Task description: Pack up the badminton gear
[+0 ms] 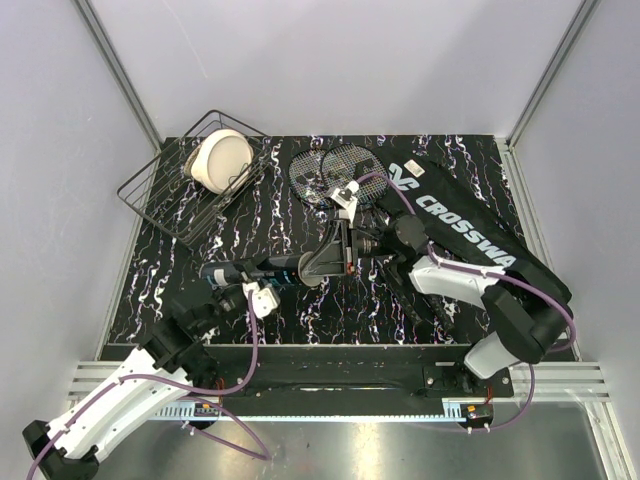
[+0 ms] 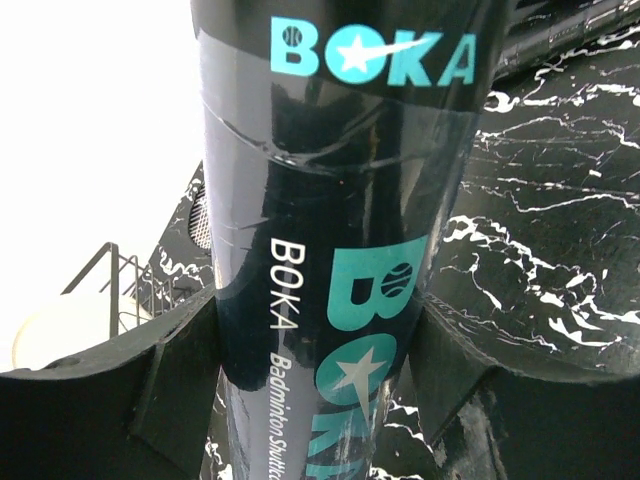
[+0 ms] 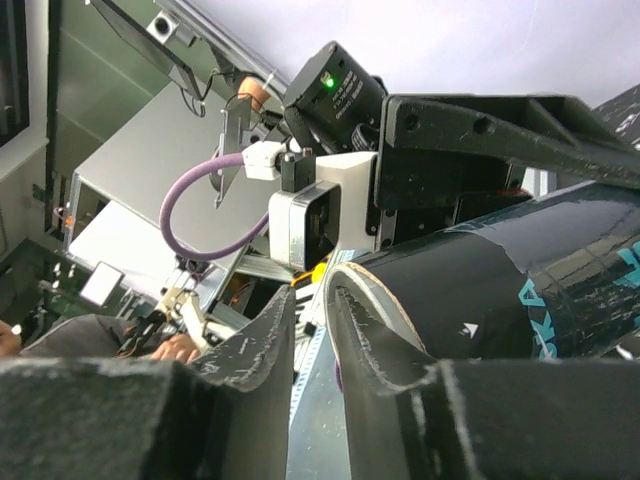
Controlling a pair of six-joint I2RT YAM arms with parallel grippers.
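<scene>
Tube sits clenched in the left gripper, seemingly steadied so the right gripper, slightly parted and empty at its mouth, can put its lid on.

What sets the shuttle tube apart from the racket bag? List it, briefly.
Lettering: the shuttle tube says BOKA in teal, the racket bag CROSSWAY in white. Shape: the tube is a round cylinder, the bag long and flat. State: the tube sits between the left gripper's fingers; the bag lies ungripped. Both are black.
</scene>
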